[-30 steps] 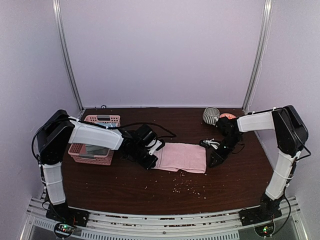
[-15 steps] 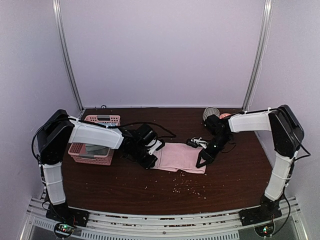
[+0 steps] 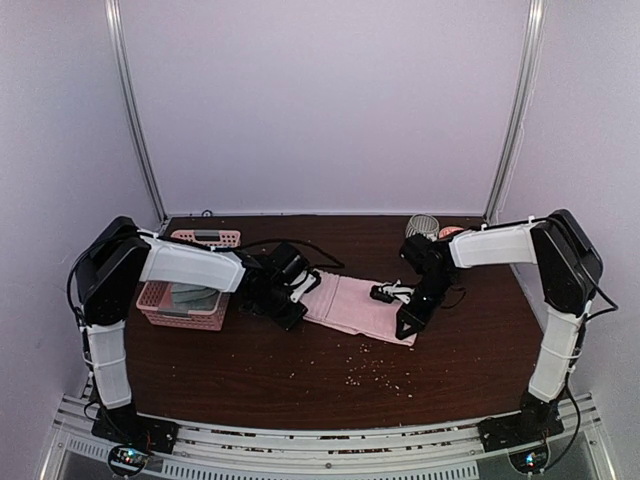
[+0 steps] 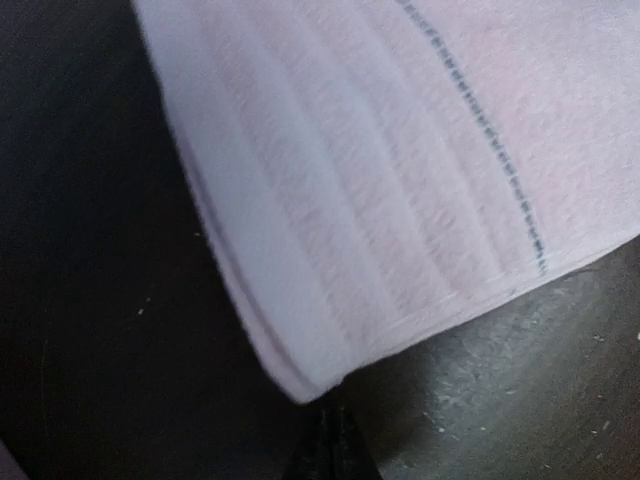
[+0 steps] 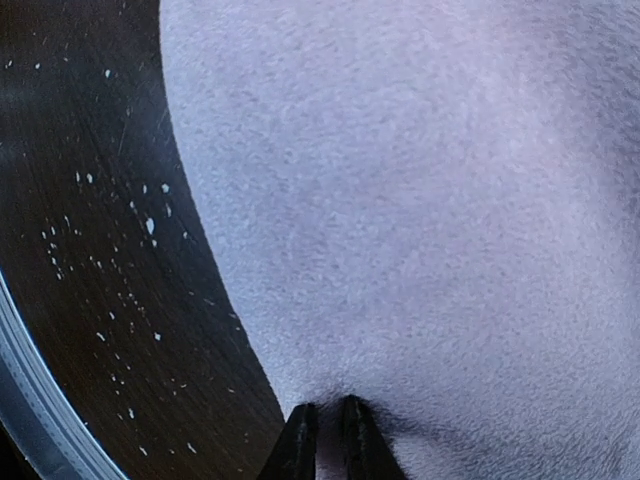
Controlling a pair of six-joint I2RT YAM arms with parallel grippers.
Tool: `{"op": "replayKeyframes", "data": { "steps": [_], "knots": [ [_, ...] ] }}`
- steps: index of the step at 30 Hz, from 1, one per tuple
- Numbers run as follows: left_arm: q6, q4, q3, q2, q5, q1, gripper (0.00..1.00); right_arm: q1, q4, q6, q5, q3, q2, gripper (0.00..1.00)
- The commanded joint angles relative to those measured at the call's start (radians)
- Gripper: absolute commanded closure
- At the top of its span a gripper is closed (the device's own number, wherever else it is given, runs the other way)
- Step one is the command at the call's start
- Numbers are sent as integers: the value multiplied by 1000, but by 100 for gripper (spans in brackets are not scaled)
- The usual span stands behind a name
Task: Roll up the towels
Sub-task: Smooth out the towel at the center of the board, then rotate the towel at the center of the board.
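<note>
**Right gripper takes pink towel by one end**

Pressed together on a pucker of cloth, the right gripper point(image 5: 325, 425) pinches the pink towel point(image 3: 355, 305) at the towel's 3 o'clock end. The left gripper point(image 4: 330, 445), its jaws likewise closed tight, sits right at the corner on the 9 o'clock side but does not hold the hem there; the wrist view shows no cloth between the tips. The towel lies unrolled and slightly askew across the middle of the dark counter point(image 3: 300, 390). Pale crumbs point(image 3: 365, 375) are scattered at the towel's 6 o'clock, a pink basket point(image 3: 185, 318) stands at the counter's 9 o'clock, and a striped mug point(image 3: 422, 228) at 1 o'clock. A mint towel lies in the basket.

Rolling looks not yet begun. The risk lies in the thin hold: a lone pinch could slip free once the arm pulls, leaving that end slack. Uneven pulling on cloth that is already skewed would likely give a lopsided, cone-shaped roll. Dragging it toward 6 o'clock could wind crumbs into the layers.
</note>
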Motion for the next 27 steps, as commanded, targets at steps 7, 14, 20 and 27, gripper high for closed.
{"op": "replayKeyframes", "data": {
  "steps": [7,14,20,27],
  "knots": [
    [48,21,230,143,12,109,100,120,-253,-57,-336,139,89,86],
    [-42,62,189,11,-16,115,97,71,-341,-142,-443,297,7,82],
    [-103,148,177,-27,174,112,95,-155,71,119,-166,180,-202,78],
    [-158,154,370,166,200,63,98,-339,327,207,-119,64,-329,75]
  ]
}}
